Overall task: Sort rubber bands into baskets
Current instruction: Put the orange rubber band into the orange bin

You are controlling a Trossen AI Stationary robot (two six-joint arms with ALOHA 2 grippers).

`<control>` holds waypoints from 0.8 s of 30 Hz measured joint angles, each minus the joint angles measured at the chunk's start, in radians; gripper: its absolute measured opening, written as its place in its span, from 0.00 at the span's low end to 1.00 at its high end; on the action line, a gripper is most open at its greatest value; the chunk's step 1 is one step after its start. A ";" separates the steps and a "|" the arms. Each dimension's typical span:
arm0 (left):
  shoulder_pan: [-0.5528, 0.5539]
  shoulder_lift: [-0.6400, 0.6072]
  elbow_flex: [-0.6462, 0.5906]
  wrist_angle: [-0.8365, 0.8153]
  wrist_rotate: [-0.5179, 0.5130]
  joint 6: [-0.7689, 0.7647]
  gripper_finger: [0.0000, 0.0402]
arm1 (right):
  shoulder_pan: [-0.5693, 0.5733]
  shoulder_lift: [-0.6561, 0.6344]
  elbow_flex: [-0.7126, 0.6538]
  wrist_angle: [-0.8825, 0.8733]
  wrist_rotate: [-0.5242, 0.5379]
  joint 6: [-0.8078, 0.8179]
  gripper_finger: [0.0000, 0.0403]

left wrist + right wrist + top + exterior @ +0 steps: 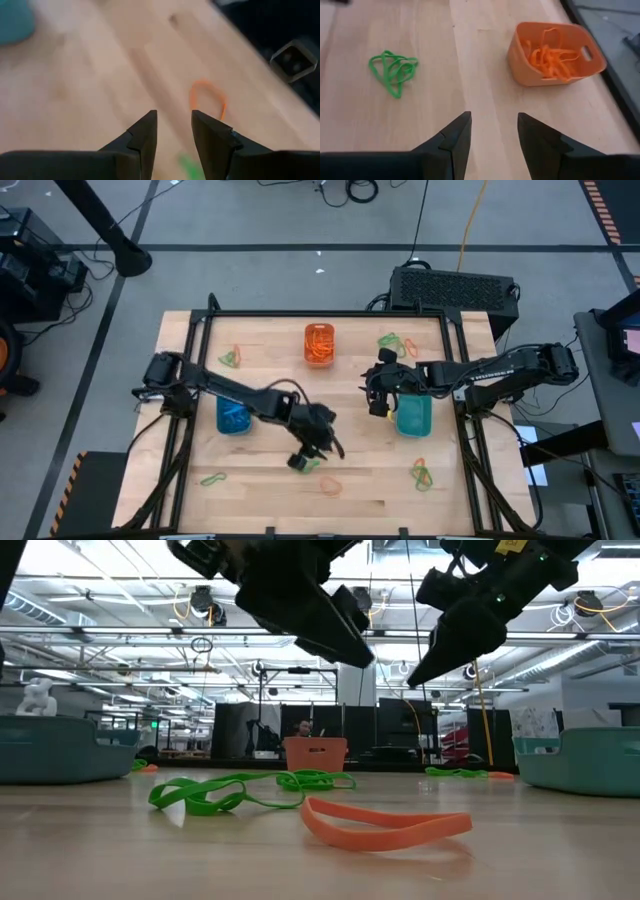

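Three baskets stand on the wooden table: an orange one (pixel 319 345) (pixel 555 47) at the far middle holding orange rubber bands, a blue one (pixel 233 417) on the left and a teal one (pixel 413 415) on the right. My left gripper (pixel 305 460) (pixel 174 116) hovers open above the near middle. An orange band (pixel 207 97) (pixel 330 485) and a green band (pixel 187 165) lie flat on the wood just beyond it. My right gripper (pixel 378 395) (pixel 494 117) hangs open beside the teal basket, facing the orange basket and a tangle of green bands (pixel 392 70).
More loose bands lie flat on the wood: green at the near left (pixel 212 478), green and orange at the near right (pixel 423 473), and green with orange at the far right (pixel 390 340). A black frame rail (pixel 330 313) borders the table.
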State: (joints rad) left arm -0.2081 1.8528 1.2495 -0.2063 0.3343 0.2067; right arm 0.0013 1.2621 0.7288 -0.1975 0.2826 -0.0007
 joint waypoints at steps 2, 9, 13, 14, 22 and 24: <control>-0.030 0.029 0.000 0.047 0.000 -0.018 0.32 | 0.000 0.000 0.000 -0.008 -0.016 0.023 0.38; -0.128 0.128 0.028 0.152 -0.040 -0.043 0.32 | 0.002 0.000 0.001 -0.024 -0.085 0.119 0.38; -0.150 0.152 0.036 0.148 -0.087 -0.070 0.32 | 0.009 0.000 0.001 -0.027 -0.108 0.159 0.38; -0.156 0.156 0.036 0.146 -0.104 -0.071 0.32 | 0.013 0.000 0.001 -0.026 -0.107 0.166 0.38; -0.167 0.188 0.037 0.090 -0.230 -0.071 0.32 | 0.056 0.000 0.001 -0.025 -0.107 0.173 0.38; -0.167 0.208 0.037 0.092 -0.234 -0.072 0.32 | 0.063 0.000 0.001 -0.025 -0.107 0.173 0.38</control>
State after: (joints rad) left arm -0.3756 2.0608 1.2865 -0.1147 0.0999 0.1345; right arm 0.0647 1.2621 0.7296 -0.2226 0.1761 0.1719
